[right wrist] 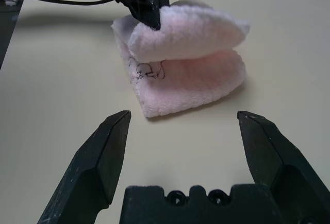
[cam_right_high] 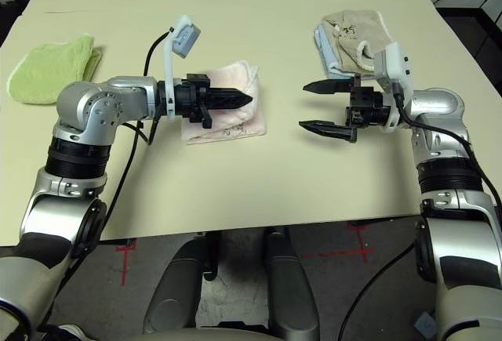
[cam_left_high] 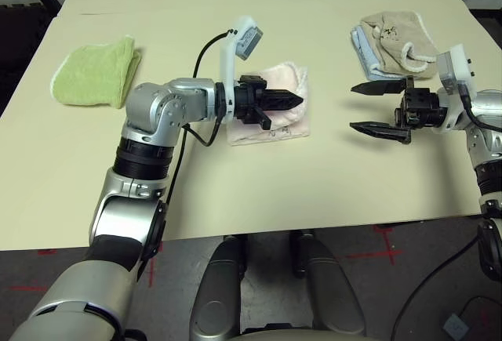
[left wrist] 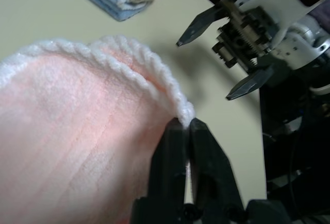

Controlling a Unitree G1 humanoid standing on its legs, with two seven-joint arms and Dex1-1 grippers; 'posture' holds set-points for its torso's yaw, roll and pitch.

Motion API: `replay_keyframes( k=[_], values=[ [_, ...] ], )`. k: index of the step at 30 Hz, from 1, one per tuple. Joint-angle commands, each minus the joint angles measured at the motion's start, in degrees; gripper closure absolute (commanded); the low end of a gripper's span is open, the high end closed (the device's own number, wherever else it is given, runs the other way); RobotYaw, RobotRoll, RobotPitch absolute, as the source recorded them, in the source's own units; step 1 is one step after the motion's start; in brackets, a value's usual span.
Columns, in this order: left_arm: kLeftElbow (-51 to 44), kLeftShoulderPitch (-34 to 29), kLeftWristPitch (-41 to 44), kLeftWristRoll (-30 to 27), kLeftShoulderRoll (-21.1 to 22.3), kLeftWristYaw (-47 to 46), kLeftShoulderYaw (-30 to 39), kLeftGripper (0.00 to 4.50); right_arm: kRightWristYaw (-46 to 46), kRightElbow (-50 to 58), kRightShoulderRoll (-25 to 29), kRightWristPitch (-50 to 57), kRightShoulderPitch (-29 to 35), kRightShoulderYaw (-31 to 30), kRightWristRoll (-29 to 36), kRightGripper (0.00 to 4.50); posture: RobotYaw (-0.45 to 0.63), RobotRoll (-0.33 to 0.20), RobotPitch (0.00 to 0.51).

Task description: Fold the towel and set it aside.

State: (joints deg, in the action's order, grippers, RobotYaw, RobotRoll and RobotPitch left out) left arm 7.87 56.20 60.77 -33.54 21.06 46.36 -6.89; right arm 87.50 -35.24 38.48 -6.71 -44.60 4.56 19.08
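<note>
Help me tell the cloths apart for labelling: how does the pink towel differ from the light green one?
The pink towel lies mid-table, the left gripper over it with a fold lifted at its fingers; the green towel lies flat by the table's left edge, untouched. The pink one has white edging and a small drawing; the green looks plain. Both are small folded terry cloths.

Premises present as a robotics lab or test room rather than a home. A large plain cream table [cam_left_high: 329, 192] serves as the work surface, bare apart from small folded cloths laid out as test pieces: a light green towel [cam_left_high: 96, 73] at its left side and a beige and blue stack [cam_left_high: 392, 41] at its far right. Below the table's near edge, the grey floor [cam_right_high: 235, 286] carries red tape crosses [cam_right_high: 124, 248]. A loose black cable [cam_left_high: 439, 278] trails over the floor beside the table's right end.
</note>
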Motion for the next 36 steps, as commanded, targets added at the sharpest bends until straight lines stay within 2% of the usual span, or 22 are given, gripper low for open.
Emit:
replay_keyframes(
  k=[1, 6, 8, 12, 13, 15, 18, 21, 27, 28, 31, 36],
  values=[
    [1.0, 0.8, -1.9, 1.0, 1.0, 1.6, -0.1, 2.78, 0.3, 0.4, 0.6, -0.4, 0.5, -0.4, -0.3, 0.0, 0.06, 0.0, 0.275],
    [0.8, 0.7, -5.5, -1.2, 5.7, 8.7, 3.2, 0.9, 0.3, 0.0, 1.0, -0.5, 0.0, -0.1, -0.2, 0.0, 0.05, 0.0, 0.275],
    [1.9, 1.0, -10.1, -1.1, 10.9, 15.9, 4.8, 0.15, 0.3, -0.7, 1.0, -0.5, -0.8, 0.0, -0.3, 0.0, 0.06, 0.0, 0.281],
    [6.4, -2.1, -26.2, 2.8, 17.6, 29.8, 4.0, 0.07, 0.0, -0.6, -0.4, -0.1, -1.8, -0.2, 0.3, 0.0, 0.07, 0.0, 0.281],
    [8.3, -2.7, -28.6, 3.3, 18.0, 31.5, 4.1, 0.07, -0.1, -0.2, -1.0, 0.3, -1.8, -0.4, 0.5, 0.0, 0.08, 0.0, 0.282],
    [12.1, -3.3, -34.2, 5.0, 17.8, 34.2, 3.9, 0.0, -0.2, 0.3, -1.8, 0.5, -1.7, -0.8, 0.5, 0.28, 0.08, 0.0, 0.281],
    [16.9, -3.5, -40.7, 7.3, 16.4, 36.4, 3.9, 0.0, 0.1, 0.6, -2.4, 1.0, -1.6, -1.3, 0.2, 1.06, 0.08, 0.0, 0.281],
    [22.4, -2.2, -47.7, 10.0, 14.9, 38.6, 3.6, 0.0, 0.5, 1.2, -2.7, 1.4, -1.6, -1.9, 0.2, 2.29, 0.07, 0.0, 0.28],
    [31.0, 1.4, -58.8, 13.4, 11.5, 40.0, 4.3, 0.0, -0.2, 2.4, -3.1, 2.5, -2.1, -2.0, 0.5, 4.48, 0.06, 0.0, 0.274],
    [32.2, 1.8, -60.7, 13.9, 11.0, 39.9, 4.5, 0.0, -0.2, 2.6, -3.1, 2.7, -2.1, -1.9, 0.6, 4.48, 0.06, 0.0, 0.272],
    [35.0, 2.8, -63.4, 14.7, 10.0, 39.5, 5.0, 0.59, -0.4, 3.6, -3.1, 3.4, -2.0, -1.8, 0.8, 4.5, 0.05, 0.0, 0.271],
    [36.9, 3.0, -65.2, 15.7, 9.8, 40.3, 4.9, 2.5, -0.7, 4.3, -3.3, 4.1, -2.1, -1.9, 0.9, 4.5, 0.05, 0.0, 0.269]
  ],
)
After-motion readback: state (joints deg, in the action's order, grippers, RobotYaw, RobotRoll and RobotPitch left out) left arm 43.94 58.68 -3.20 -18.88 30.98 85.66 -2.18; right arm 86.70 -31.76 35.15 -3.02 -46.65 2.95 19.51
